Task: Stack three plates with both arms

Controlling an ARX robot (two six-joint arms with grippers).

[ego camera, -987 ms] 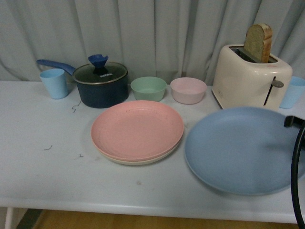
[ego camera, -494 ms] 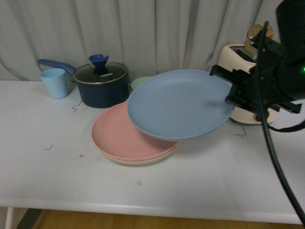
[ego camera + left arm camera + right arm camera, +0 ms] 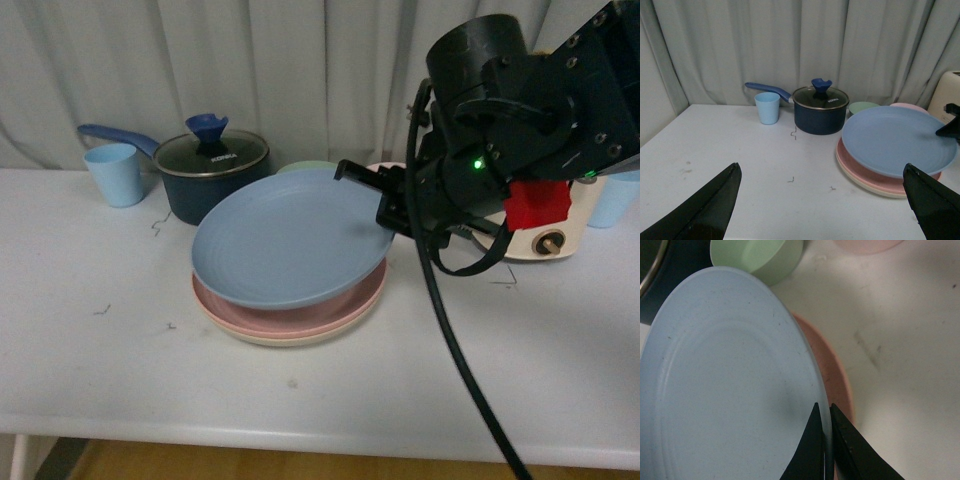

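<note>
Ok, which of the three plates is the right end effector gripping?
The blue plate, topmost; the right end effector pinches its rim. The pink plate and cream plate lie underneath, ungripped.

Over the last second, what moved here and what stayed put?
The right gripper, shut on the blue plate's rim, carried it from the table's right side leftward over the pink plate and cream plate, lowering it tilted. The arm now hides the toaster. The stack, pot and cup stayed; the left gripper is open.
</note>
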